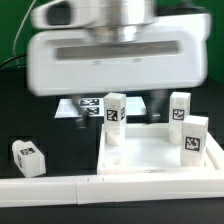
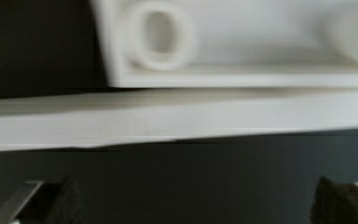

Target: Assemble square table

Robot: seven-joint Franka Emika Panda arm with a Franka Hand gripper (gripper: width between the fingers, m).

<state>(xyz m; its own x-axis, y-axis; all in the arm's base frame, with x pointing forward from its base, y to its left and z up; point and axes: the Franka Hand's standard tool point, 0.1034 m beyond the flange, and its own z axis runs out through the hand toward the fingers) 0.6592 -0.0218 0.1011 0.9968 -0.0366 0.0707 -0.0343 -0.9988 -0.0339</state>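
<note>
Tabletop [image 1: 150,160] lies on the dark surface [image 1: 40,120] at the exterior view's right, rim up, hard against the long white rail [image 1: 60,187] in front of it. Three legs stand upright in or at the tray: one at its back-left corner [image 1: 114,110], one at the back right [image 1: 180,106], one at the right rim [image 1: 195,138]. Whether they are seated or only standing, I cannot tell. A fourth leg [image 1: 28,157] lies tipped on the surface, well apart, at the exterior view's left.

Claw [image 2: 190,200] is apart, both finger tips [image 2: 37,200] showing at the wrist view's edges with nothing between them. It hangs in front of the tray, over the dark surface on the near side of the rail; the wrist view shows the rim and one round hole [image 2: 163,33].

Judgement: three legs placed, loose leg likely next.

Risks:
- Arm body sits well above and in front of the standing legs; a low move toward them could knock one over.
- Loose leg lies on its side, so a grasp may take it crooked.
- Pushing on the tray could shift it off the rail.
</note>
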